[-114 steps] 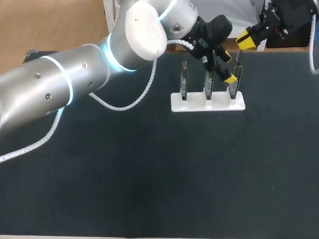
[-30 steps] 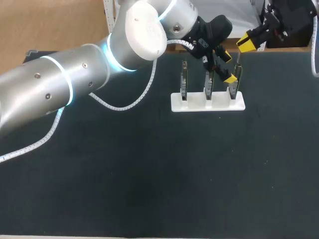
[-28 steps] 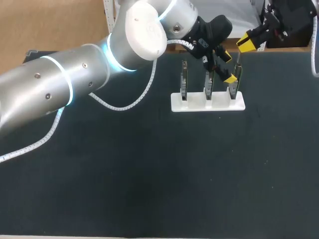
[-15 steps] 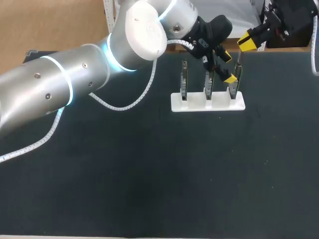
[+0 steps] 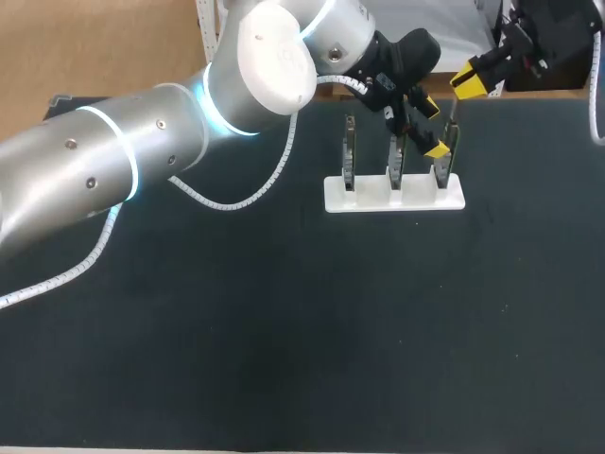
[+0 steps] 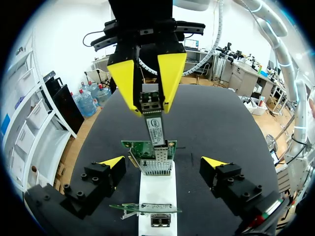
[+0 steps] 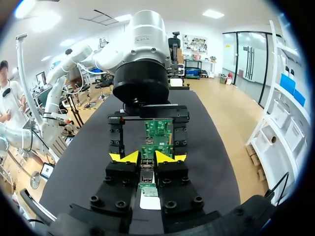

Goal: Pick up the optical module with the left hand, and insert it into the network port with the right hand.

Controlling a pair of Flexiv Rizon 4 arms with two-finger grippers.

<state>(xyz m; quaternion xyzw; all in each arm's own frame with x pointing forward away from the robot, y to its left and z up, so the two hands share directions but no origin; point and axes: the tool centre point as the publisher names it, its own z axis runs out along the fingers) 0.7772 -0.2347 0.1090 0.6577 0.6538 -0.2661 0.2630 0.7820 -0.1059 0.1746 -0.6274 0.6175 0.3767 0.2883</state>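
The optical module [image 6: 154,124], a slim metal bar, hangs end-down with my right gripper [image 6: 149,91] shut on its upper end. Its lower tip is just above the port cage [image 6: 156,165] of the green network card [image 6: 140,146] at the right end of the white stand [image 5: 392,194]. In the right wrist view the module [image 7: 146,177] sits between the yellow tips of the right gripper [image 7: 146,157]. My left gripper [image 6: 162,164] is open, one finger on each side of that card, touching nothing. In the head view the left gripper [image 5: 434,128] is at the stand and the right gripper [image 5: 469,78] above it.
The stand holds three upright network cards, the other two at the middle [image 5: 395,161] and the left [image 5: 349,151]. My left arm [image 5: 142,151] stretches across the table's back left. Dark tabletop [image 5: 331,331] lies in front of the stand.
The right gripper with the module has shifted only slightly above the right-hand card. The left arm has not moved.
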